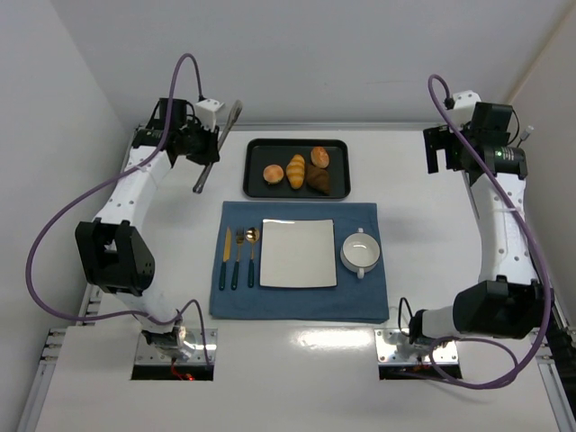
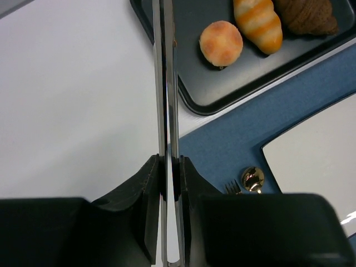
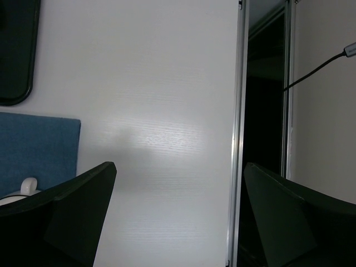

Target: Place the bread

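your left gripper [image 2: 169, 167] is clamped on the metal tongs [image 2: 166, 83] and squeezes their two blades almost together, so the tool is narrow and carries nothing. the bread [image 2: 221, 43] sits on the dark tray [image 2: 222, 92], at its left end, just beside the striped yellow roll [image 2: 257, 25]. from above, the tong tips hang over the bare table [image 1: 297, 360] left of the tray, apart from the bun. this looks like the approach before the pick. next you need to ease the squeeze so the blades spread, swing them right to straddle the bun, then carry it, likely to the white plate [image 1: 297, 252]. your right gripper [image 3: 179, 167] stands wide and empty at the far right.
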